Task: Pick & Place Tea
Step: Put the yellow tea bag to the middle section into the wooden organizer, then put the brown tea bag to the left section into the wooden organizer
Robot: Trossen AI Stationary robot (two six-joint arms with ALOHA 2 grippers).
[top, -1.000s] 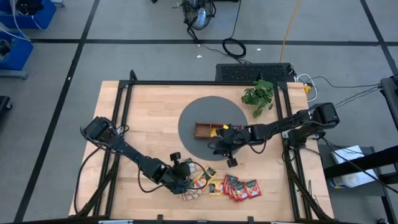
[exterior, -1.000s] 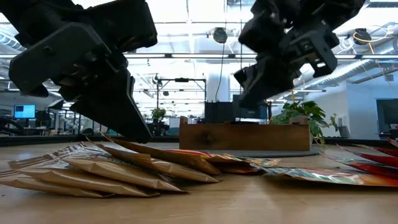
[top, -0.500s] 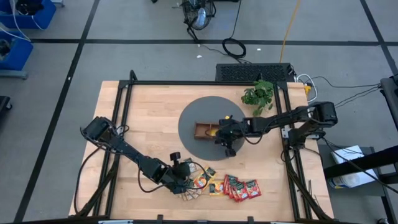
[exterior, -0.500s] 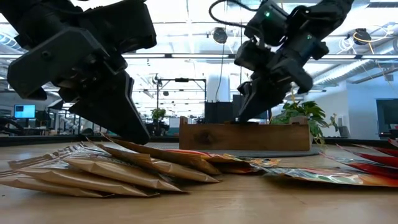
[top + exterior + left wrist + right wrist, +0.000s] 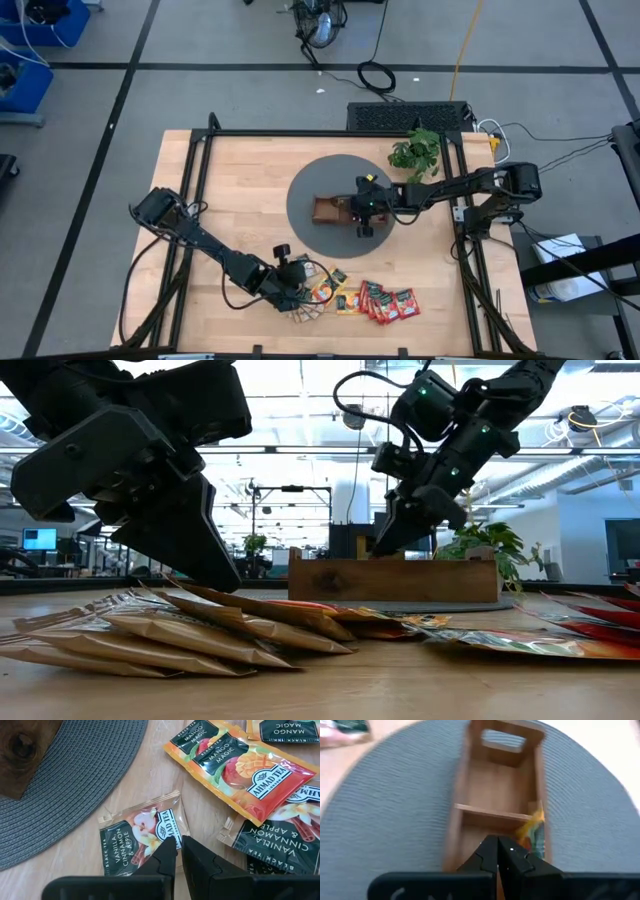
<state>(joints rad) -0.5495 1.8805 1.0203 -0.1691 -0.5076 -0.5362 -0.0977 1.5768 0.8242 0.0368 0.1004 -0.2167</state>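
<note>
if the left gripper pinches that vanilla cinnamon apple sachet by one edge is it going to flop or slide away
The vanilla sachet looks thin and flat with crimped ends, so it probably sags a little rather than drooping. It lies alone on bare wood, likely light enough to skid if nudged. The left gripper, shut right over it, might push it before gripping.

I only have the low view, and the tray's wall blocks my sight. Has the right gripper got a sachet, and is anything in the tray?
Observer: No. The right gripper is shut with nothing between its fingers, poised above the tray.
Operator: Anything inside?
Observer: One orange sachet leans against the tray's side wall in the compartment under the gripper. The next compartment looks empty.
Operator: What is the left gripper at?
Observer: The left gripper is down at a vanilla, cinnamon and apple sachet, which lies flat on the wood beside the grey mat.
</note>
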